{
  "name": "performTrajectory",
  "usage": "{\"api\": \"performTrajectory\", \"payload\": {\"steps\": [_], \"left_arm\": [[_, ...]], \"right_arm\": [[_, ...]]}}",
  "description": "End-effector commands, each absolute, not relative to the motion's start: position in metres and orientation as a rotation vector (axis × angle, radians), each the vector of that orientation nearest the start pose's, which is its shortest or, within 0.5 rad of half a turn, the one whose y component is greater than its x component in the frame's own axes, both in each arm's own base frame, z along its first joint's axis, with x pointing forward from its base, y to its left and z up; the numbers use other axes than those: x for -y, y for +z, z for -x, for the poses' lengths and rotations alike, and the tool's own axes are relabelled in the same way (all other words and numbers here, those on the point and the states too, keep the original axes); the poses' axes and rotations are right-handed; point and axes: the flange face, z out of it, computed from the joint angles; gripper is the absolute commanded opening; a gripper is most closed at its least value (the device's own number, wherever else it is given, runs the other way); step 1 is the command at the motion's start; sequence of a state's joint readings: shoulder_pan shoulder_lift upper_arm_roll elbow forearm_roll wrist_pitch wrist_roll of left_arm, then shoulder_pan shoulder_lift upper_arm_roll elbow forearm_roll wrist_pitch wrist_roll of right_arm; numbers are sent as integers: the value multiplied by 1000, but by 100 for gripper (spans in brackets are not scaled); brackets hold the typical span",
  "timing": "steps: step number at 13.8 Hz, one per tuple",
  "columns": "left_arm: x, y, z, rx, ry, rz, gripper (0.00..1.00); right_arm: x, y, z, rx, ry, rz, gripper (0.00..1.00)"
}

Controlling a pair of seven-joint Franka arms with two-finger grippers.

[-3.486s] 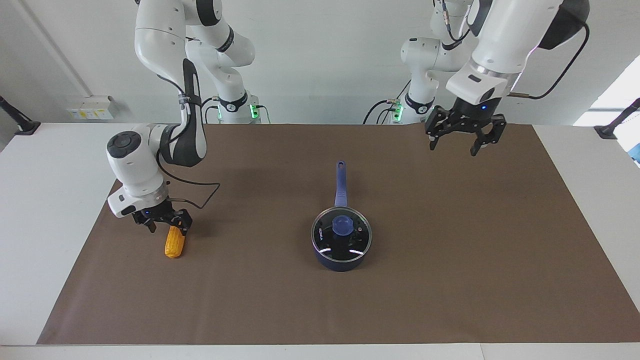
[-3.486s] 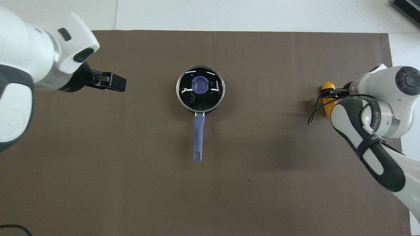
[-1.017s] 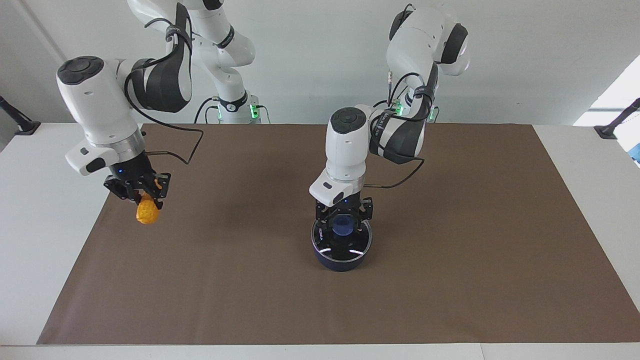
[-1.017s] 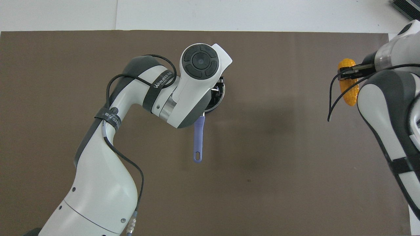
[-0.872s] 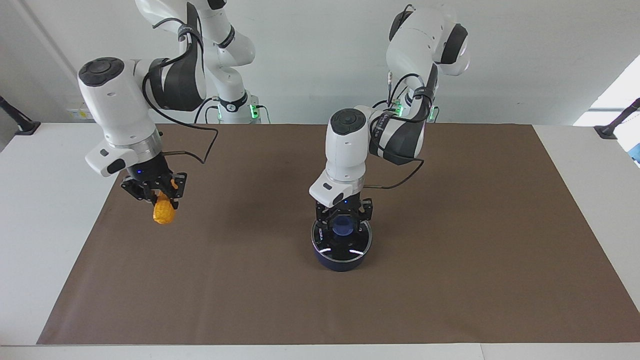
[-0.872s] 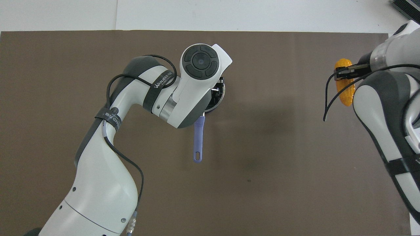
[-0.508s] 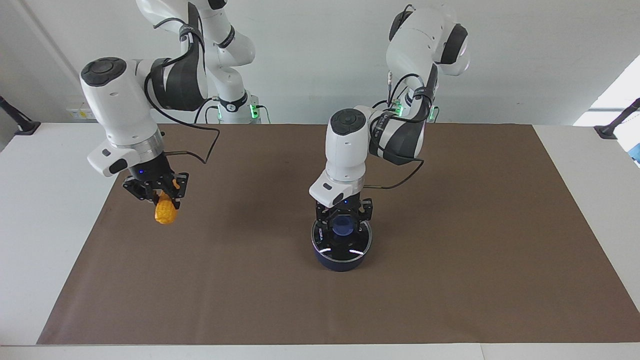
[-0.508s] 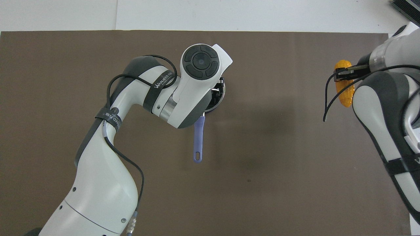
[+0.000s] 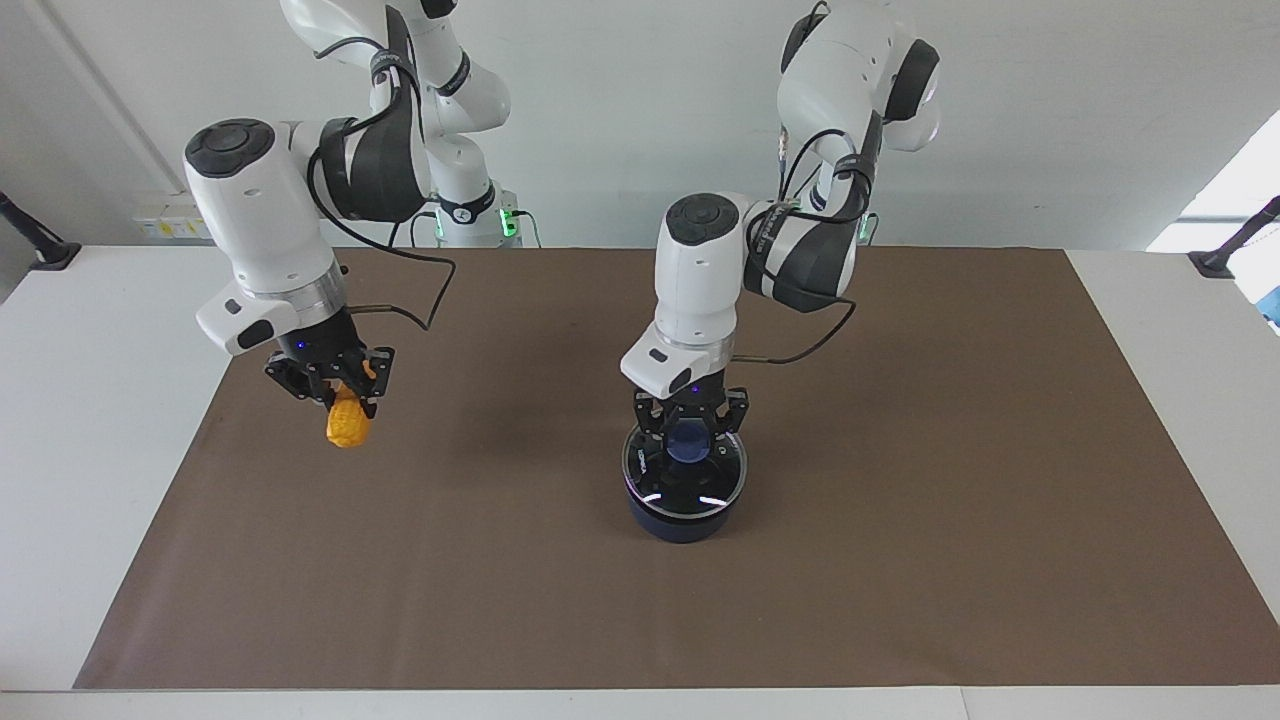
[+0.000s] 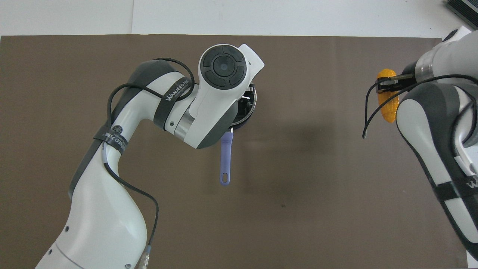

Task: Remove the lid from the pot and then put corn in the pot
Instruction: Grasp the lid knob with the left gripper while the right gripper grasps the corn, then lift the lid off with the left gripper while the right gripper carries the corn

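Lid raised just clear of the pot, its blue knob clamped in our left gripper.

We see the knob sitting between the two closed-in fingers, the glass disc hanging directly over the pot. Toward the right arm's end of the table from the pot, our right gripper hangs in the air, fingers closed on the upper end of the corn, whose cob hangs below them over the brown mat.

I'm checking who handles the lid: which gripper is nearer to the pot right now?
Left. The left gripper is at the lid's blue knob, directly over the pot. The right gripper holds the corn in the air, over the mat toward the right arm's end.
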State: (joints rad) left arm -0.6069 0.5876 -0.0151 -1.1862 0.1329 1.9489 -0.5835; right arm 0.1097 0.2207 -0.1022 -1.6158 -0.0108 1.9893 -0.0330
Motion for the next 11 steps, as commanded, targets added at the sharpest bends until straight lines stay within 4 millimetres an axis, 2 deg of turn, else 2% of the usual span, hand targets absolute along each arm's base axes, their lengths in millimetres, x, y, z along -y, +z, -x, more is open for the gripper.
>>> {"api": "performTrajectory", "payload": {"steps": [1,4,5,6,8,9,10,11], "left_arm": [[402,486,-592,-87,-333,3090,0],[359,491,-593,-24,-309,3077,0],[337,491,-599,16,-304,3071,0],[319,493,-604,52,-320,3074,0],[291,483,-607,99,-370,3086,0],[272,473,-609,119,-405,3094,0],[249,464,-609,124,-444,3100,0],[230,456,-612,105,-473,3101,0]], "right_arm": [[-12,510,-637,46,-218,3166,0],[-35,508,-636,-30,-213,3160,0],[-54,505,-636,-16,-209,3158,0],[-64,502,-637,-37,-215,3155,0],[-95,492,-640,-98,-216,3145,0],[-116,491,-640,-136,-222,3132,0],[-141,484,-638,-187,-206,3122,0],[-157,476,-637,-247,-193,3123,0]]}}
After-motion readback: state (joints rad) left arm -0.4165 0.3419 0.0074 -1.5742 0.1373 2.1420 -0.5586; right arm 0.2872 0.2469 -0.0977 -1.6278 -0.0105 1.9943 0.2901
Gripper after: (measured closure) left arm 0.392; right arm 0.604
